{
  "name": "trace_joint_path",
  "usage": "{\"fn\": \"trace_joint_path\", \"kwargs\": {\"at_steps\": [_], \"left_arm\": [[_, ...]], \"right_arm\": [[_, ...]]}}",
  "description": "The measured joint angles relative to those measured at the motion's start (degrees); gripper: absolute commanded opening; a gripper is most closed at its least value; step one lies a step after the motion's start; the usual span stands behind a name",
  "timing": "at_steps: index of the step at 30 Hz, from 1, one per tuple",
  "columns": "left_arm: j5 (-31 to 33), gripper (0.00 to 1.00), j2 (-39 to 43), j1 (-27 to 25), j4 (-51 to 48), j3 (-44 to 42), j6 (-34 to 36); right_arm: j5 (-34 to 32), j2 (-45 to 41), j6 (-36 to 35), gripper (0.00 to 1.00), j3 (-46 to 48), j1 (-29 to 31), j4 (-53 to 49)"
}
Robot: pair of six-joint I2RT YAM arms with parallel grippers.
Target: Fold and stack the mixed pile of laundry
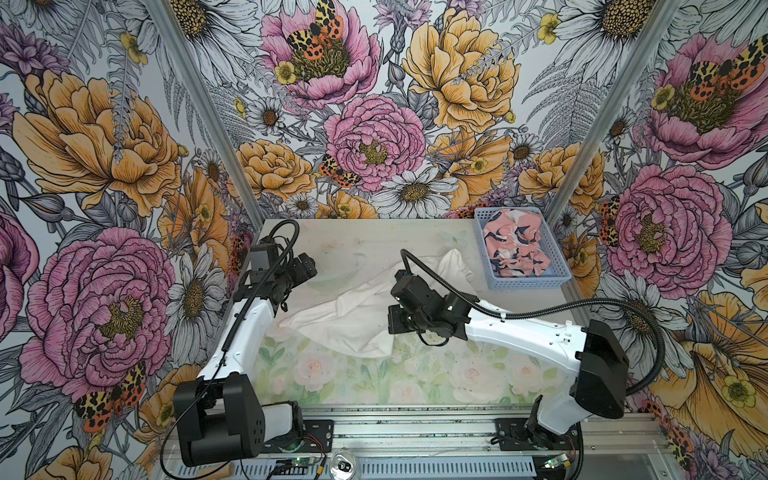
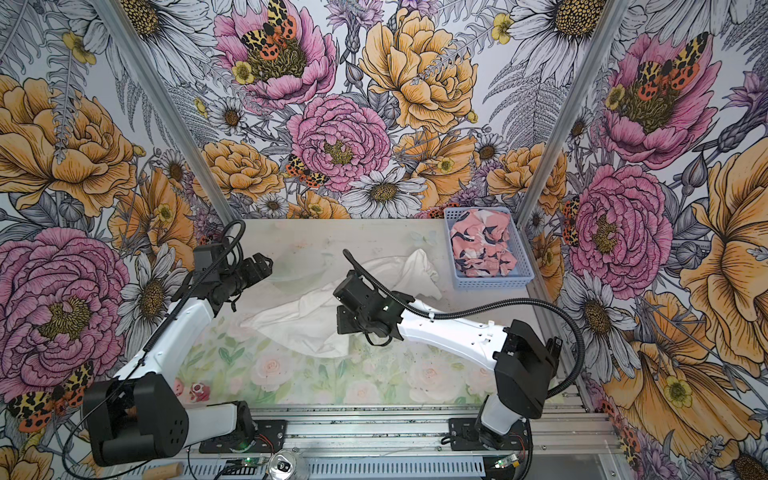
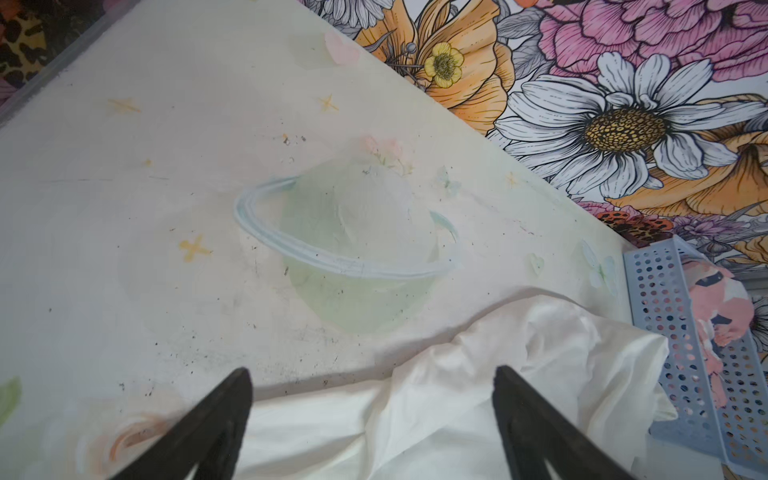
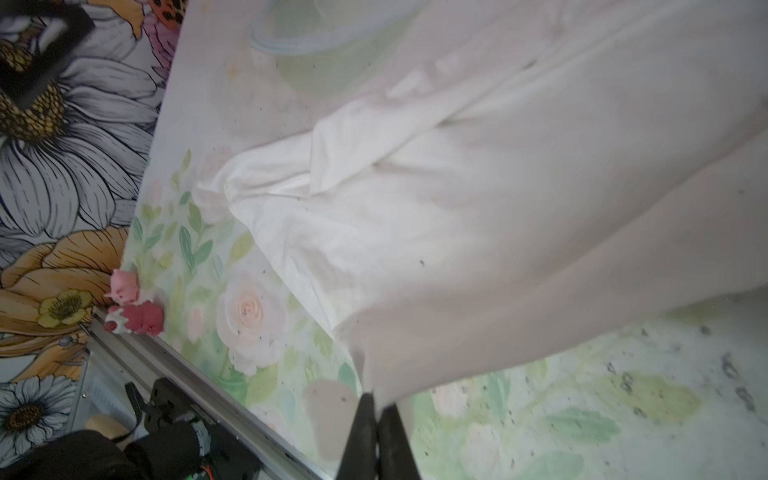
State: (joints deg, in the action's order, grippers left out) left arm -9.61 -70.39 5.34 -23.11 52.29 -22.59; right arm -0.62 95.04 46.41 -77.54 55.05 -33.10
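Right gripper (image 4: 377, 402) is pinched shut on an edge of the white shirt (image 1: 353, 316), holding it raised; left gripper (image 3: 372, 374) is wide open and empty, just over the shirt. The step looks like spreading the shirt, which trails out from beside the basket (image 1: 525, 283); next the left needs to grab an opposite corner. The pink printed garment (image 1: 515, 245) lies crumpled inside the basket, not yet folded.

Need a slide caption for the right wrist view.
Right gripper pinches an edge of the large plain white garment, draping it over the pastel floral tabletop.
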Motion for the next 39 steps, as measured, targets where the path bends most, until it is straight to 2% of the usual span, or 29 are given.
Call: {"fn": "trace_joint_path", "kwargs": {"at_steps": [1, 2, 4, 6, 10, 13, 15, 20, 24, 26, 27, 31, 34, 35, 39], "left_arm": [[0.07, 0.99, 2.14, -0.52, -0.22, -1.62, -0.07], [0.07, 0.99, 4.50, -1.38, -0.61, -3.23, -0.35], [-0.11, 0.99, 8.79, -4.04, -1.05, -6.08, -1.31], [-0.59, 0.99, 11.98, -8.07, -0.98, -8.96, -2.64], [-1.86, 0.97, 14.10, -19.93, 0.35, -15.58, -6.14], [-2.47, 0.94, 12.61, -27.74, 0.61, -18.34, -8.02], [-2.43, 0.91, 10.56, -30.60, 0.92, -18.51, -8.50], [-1.84, 0.86, 2.58, -33.22, 2.12, -16.79, -7.58], [-0.70, 0.82, -4.44, -35.15, 2.69, -11.91, -5.46], [-0.02, 0.75, -7.63, -35.95, 3.28, -9.62, -4.46], [0.39, 0.67, -9.14, -36.33, 3.58, -8.70, -4.04], [2.08, 0.30, -13.86, -37.59, 3.98, -6.12, -2.32], [2.69, 0.03, -15.30, -38.23, 4.09, -5.09, -1.40], [2.78, 0.00, -15.32, -38.25, 4.02, -5.01, -1.27], [3.58, 0.00, -13.60, -38.62, 2.64, -4.94, -0.90]], "right_arm": [[1.16, 2.23, -0.72, 0.00, -2.21, -0.94, 0.46], [2.25, 4.57, -1.49, 0.10, -4.33, -1.73, 0.85], [4.15, 8.85, -3.17, 0.23, -7.61, -3.17, 1.31], [5.49, 11.69, -4.42, 0.32, -9.09, -4.46, 1.73], [7.54, 12.52, -6.47, 0.43, -9.09, -7.37, 0.74], [8.33, 10.40, -7.58, 0.48, -7.67, -10.49, 0.79], [8.28, 7.91, -8.37, 0.49, -5.40, -12.55, 0.68], [7.69, 0.83, -9.03, 0.51, 1.68, -17.05, 0.33], [7.34, -2.54, -9.66, 0.54, 6.99, -18.99, 0.15], [7.10, -3.23, -10.12, 0.58, 9.33, -20.17, 0.04], [6.82, -3.32, -10.51, 0.60, 10.40, -21.16, -0.09], [5.18, -3.30, -12.74, 0.70, 12.76, -26.53, -0.87], [3.69, -2.16, -15.26, 0.73, 12.63, -30.45, -0.48], [3.28, -1.20, -16.11, 0.73, 12.33, -31.58, -0.42], [1.68, 6.16, -19.39, 0.74, 9.49, -35.36, 0.55]]}}
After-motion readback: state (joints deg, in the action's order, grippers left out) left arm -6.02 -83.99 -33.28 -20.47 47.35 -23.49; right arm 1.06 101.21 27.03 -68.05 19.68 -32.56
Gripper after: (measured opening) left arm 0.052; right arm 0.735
